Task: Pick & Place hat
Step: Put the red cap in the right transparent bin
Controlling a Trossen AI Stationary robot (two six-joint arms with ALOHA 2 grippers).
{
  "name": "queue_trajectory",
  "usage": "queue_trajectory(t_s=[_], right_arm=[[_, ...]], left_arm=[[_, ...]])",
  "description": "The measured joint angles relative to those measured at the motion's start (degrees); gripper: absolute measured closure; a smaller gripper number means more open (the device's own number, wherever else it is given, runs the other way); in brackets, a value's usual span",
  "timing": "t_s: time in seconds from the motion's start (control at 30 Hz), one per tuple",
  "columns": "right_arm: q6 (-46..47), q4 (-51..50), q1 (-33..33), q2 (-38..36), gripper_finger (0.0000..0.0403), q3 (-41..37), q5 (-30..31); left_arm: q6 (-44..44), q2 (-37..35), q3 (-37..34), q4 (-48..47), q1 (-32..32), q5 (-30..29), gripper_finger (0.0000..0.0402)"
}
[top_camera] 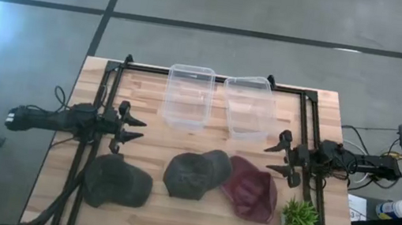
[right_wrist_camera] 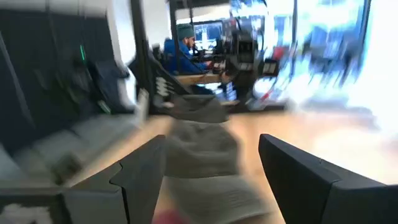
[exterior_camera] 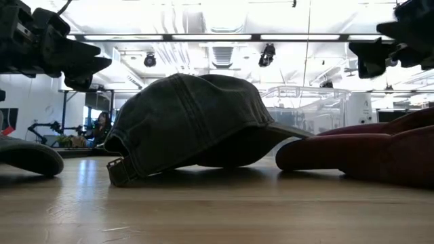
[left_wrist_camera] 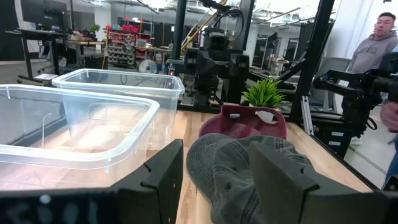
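Three caps lie on the wooden table near its front: a dark cap [top_camera: 117, 181] at the left, a grey-green cap [top_camera: 193, 175] in the middle, and a maroon cap [top_camera: 251, 189] at the right. The grey-green cap rests on its brim and rim [exterior_camera: 190, 118]. My left gripper [top_camera: 137, 130] is open and empty above the table's left side, behind the dark cap. My right gripper [top_camera: 271, 159] is open and empty at the right, behind the maroon cap. In the left wrist view the grey-green cap [left_wrist_camera: 242, 174] lies ahead of the fingers, the maroon cap [left_wrist_camera: 245, 121] beyond it.
Two clear plastic bins [top_camera: 189, 95] [top_camera: 248, 105] stand side by side at the table's far middle. A small green plant [top_camera: 299, 215] stands at the front right, next to the maroon cap. A person [left_wrist_camera: 376, 46] stands beyond the table.
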Motion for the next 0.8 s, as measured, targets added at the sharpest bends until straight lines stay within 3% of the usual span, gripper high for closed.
queue_trajectory(t_s=[0.2,0.3,0.53,0.67,0.8], right_arm=[[43.2,1.8,0.0,0.0,0.0151,0.0,0.7],[55.7,2.5,0.0,-0.1,0.0148,0.0,6.4],[55.9,4.7,0.0,1.1,0.0152,0.0,16.7],[62.5,3.9,0.0,4.4,0.0156,0.6,9.7],[67.3,-11.7,1.1,11.8,0.0156,7.3,4.6]], left_arm=[[0.0,0.0,0.0,0.0,0.0,0.0,0.0225],[0.0,0.0,0.0,0.0,0.1,0.0,0.0225],[0.0,0.0,0.0,0.0,0.0,0.0,0.0225],[0.0,0.0,0.0,0.0,0.0,0.0,0.0225],[0.0,0.0,0.0,0.0,0.0,0.0,0.0225]])
